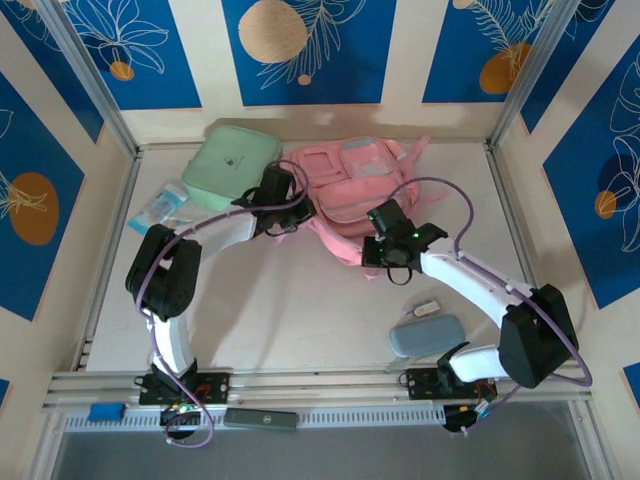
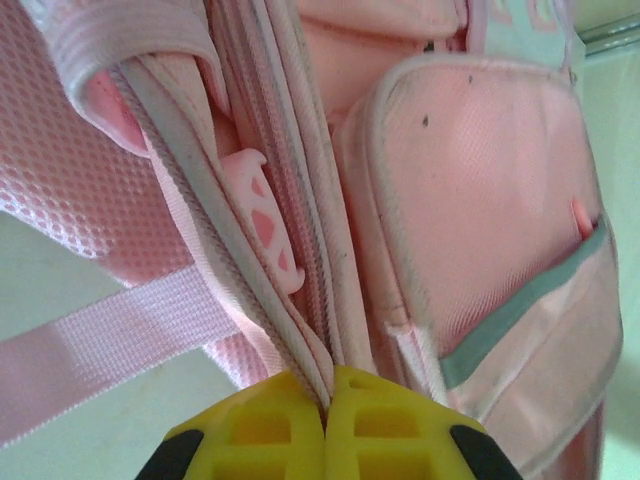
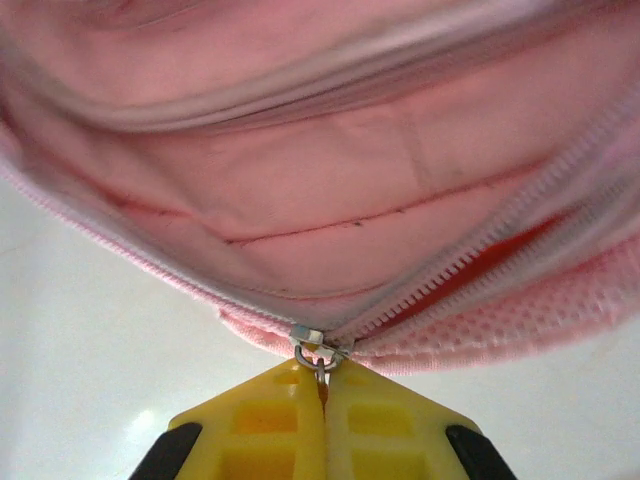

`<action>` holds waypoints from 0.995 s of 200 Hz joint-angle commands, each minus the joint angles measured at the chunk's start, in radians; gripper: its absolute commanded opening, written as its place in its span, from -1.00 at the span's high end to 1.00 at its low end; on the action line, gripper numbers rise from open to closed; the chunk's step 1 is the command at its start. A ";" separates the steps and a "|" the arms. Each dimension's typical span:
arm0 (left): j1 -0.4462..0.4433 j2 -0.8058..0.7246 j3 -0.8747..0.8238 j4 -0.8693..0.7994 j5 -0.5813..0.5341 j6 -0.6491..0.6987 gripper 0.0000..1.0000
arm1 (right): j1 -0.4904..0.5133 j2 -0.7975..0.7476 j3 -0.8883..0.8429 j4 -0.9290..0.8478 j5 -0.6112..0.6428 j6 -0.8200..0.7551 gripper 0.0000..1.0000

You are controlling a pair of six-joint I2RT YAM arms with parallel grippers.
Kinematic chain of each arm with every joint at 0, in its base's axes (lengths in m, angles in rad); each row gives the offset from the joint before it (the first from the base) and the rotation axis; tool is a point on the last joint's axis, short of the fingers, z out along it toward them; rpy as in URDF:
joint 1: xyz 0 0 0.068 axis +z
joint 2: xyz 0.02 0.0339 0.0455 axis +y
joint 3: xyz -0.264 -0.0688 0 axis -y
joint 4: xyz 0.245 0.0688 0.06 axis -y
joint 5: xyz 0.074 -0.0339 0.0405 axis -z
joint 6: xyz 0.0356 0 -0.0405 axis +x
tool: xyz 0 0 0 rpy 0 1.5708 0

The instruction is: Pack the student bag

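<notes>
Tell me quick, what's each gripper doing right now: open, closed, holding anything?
Left gripper: closed, pinching the student bag by the piping along its zip edge.
Right gripper: closed on the zipper pull of the student bag.

Straight ahead of the left pincer (image 2: 327,395) the student bag (image 2: 470,200) blocks the way, its piping clamped between the closed jaws, and a pink strap (image 2: 90,350) crosses just to this pincer's left. Further left lie a mint green case (image 1: 232,165) and a blue packet (image 1: 160,207). The right pincer (image 3: 322,385), closed on a zip pull (image 3: 319,362), has the bag directly ahead and a grey pouch (image 1: 427,335) behind it. On the near side, between both pincers, the tabletop (image 1: 300,300) lies bare
</notes>
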 commanded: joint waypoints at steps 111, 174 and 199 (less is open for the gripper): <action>-0.201 -0.198 -0.414 0.443 -0.047 -0.372 -0.21 | 0.075 0.094 0.059 0.059 -0.093 0.047 1.00; -0.267 -0.123 -0.355 0.385 -0.214 -0.381 0.41 | 0.110 0.086 0.052 0.046 -0.030 0.055 1.00; -0.253 -0.165 -0.362 0.277 -0.270 -0.309 0.96 | 0.110 0.084 0.065 0.002 0.019 0.054 1.00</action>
